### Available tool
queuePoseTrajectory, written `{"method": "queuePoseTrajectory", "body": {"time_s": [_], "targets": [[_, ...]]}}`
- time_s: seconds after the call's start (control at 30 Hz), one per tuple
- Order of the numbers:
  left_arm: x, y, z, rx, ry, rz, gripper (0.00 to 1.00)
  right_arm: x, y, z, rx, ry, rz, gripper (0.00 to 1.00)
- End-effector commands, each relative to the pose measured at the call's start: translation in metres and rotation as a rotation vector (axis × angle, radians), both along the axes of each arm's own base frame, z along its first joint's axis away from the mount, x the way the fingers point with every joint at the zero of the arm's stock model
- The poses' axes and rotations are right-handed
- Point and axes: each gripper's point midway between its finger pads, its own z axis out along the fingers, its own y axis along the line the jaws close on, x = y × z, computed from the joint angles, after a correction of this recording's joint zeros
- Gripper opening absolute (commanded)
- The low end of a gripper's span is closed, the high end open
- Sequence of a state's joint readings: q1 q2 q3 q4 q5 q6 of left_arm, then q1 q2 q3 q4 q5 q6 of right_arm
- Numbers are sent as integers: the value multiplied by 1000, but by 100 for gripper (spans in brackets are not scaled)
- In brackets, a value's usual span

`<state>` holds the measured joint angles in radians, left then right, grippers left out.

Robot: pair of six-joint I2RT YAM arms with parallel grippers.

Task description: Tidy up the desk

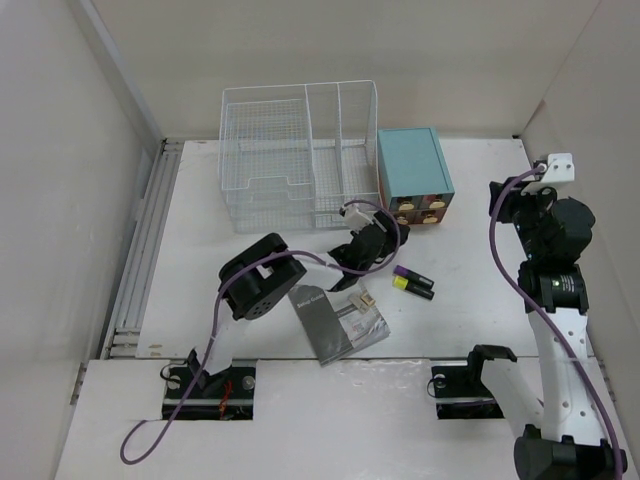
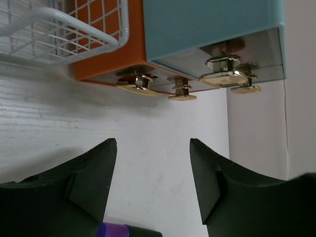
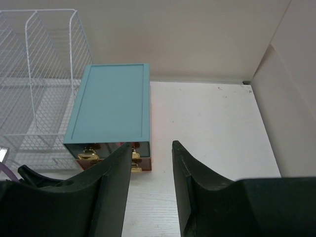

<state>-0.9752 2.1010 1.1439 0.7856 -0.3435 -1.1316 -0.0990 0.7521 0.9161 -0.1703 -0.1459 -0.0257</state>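
The white desk [image 1: 200,250] holds two black markers [image 1: 412,283], one purple-capped and one yellow-capped, a dark grey booklet [image 1: 322,325] and a pale card [image 1: 365,318]. My left gripper [image 1: 383,243] is open and empty, low over the desk [image 2: 148,123], pointing at the teal box's orange drawers [image 2: 106,54]. The purple-capped marker [image 2: 118,230] lies just behind its left finger [image 2: 91,170]. My right gripper [image 1: 505,195] is open and empty, raised at the right side. In its wrist view the gripper [image 3: 151,145] points over the bare desk [image 3: 207,128] beside the teal box [image 3: 111,101].
A white wire-mesh rack [image 1: 300,150] stands at the back, with the teal box [image 1: 412,165] touching its right side. The rack also shows in the left wrist view [image 2: 69,29] and the right wrist view [image 3: 39,74]. Walls close in the left, back and right. Two cutouts mark the near edge.
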Motion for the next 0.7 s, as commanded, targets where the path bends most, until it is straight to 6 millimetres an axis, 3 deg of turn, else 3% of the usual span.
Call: {"method": "queuePoseTrajectory", "body": {"time_s": [0.0,0.27,0.67], "targets": [[16,-5,21,-55,-27,79,57,0,-3,16,21,-59,-20,43],[36,-10,-4,-12,-17,131,56,1,-4,12,22,-50,-20,42],[62,-4,-9,12,-33,249,53,1,-3,12,32,-49,-20,42]]}}
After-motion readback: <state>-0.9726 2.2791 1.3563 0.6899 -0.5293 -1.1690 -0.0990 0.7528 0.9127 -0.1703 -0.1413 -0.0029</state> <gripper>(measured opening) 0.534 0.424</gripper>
